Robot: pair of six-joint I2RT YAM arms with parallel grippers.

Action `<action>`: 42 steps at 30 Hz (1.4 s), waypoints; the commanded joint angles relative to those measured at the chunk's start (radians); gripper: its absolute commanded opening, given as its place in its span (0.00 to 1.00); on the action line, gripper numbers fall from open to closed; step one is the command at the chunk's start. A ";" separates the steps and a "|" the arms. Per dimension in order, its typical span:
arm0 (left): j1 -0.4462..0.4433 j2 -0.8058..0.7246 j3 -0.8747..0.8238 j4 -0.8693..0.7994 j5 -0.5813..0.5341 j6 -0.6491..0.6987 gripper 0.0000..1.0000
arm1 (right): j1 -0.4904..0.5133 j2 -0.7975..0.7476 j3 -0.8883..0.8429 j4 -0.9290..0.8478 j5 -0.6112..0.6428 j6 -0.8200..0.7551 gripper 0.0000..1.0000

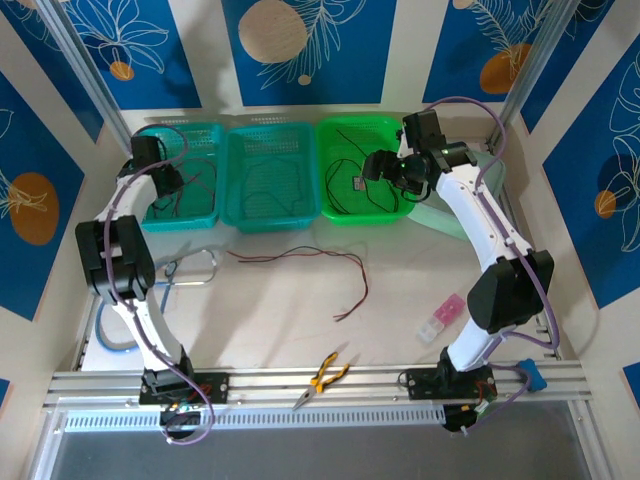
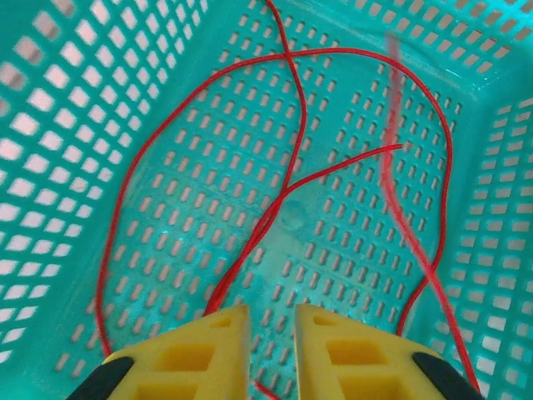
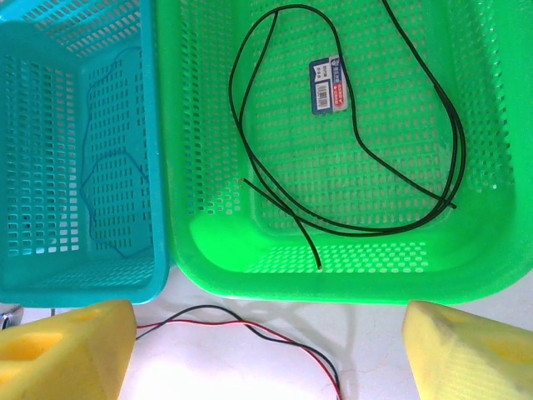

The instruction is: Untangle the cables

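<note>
- Now, from above: the left teal basket, middle teal basket and green basket stand in a row at the back of the pale bench. A red-and-dark cable lies loose in front of them.
- Left wrist adds detail: a red cable loops over the left teal basket's floor. The left fingers sit close together with a slim gap. There's a speck of red low in it; cannot tell if it's pinched.
- Right wrist: the right fingers are spread wide, holding nothing, above the green basket's near rim. A black cable is coiled inside beside a label.
- Yellow-handled pliers lie by the front rail; blue patterned panels back the booth.
</note>
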 commanded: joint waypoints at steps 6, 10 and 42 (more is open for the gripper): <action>-0.017 -0.053 -0.028 -0.001 0.055 -0.006 0.69 | 0.004 -0.060 -0.028 -0.021 0.001 -0.010 0.84; -0.065 -0.139 -0.088 0.032 0.036 0.018 0.71 | 0.010 -0.070 -0.035 -0.023 -0.001 -0.011 0.84; -0.470 -0.867 -0.522 -0.041 0.114 0.054 0.70 | 0.553 -0.288 -0.736 0.006 0.093 0.486 0.52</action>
